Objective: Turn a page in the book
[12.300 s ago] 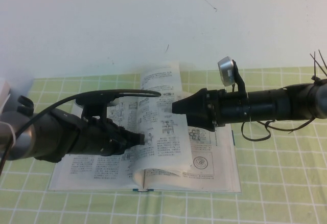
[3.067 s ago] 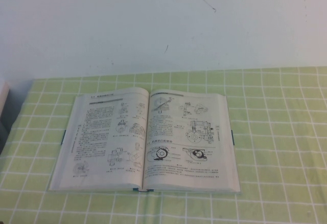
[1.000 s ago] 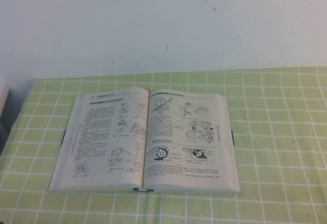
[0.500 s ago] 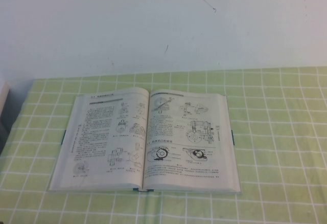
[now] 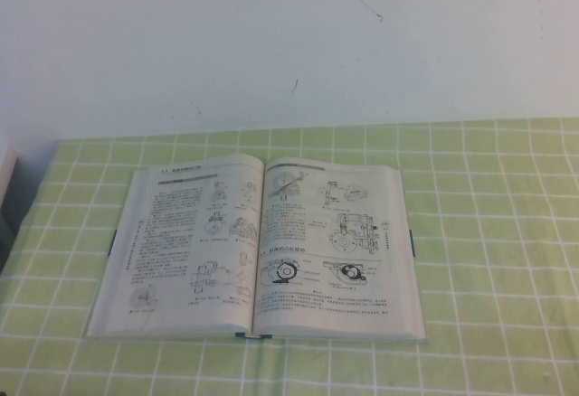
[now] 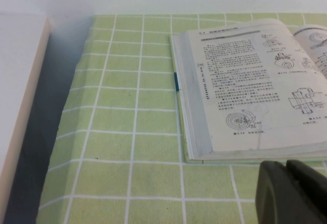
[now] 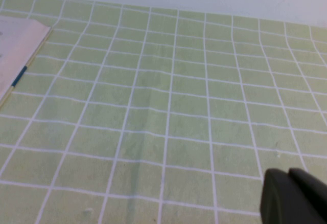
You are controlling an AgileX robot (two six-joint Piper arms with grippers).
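Note:
The book (image 5: 258, 247) lies open and flat on the green checked cloth, white pages with text and mechanical drawings, teal cover edges showing. Every page lies flat; no leaf is lifted. Neither arm shows in the high view. In the left wrist view my left gripper (image 6: 286, 170) is shut and empty, just off the book's left near corner (image 6: 245, 101). In the right wrist view my right gripper (image 7: 289, 177) is shut and empty over bare cloth, well off the book's right edge (image 7: 18, 47).
The green checked cloth (image 5: 488, 233) covers the table up to a white wall at the back. A pale box or board (image 6: 20, 96) stands at the table's left edge, with a dark gap beside it.
Nothing has moved in the last three seconds. Much earlier both arms were over the book with a leaf lifted; now they are drawn back and the page lies flat.

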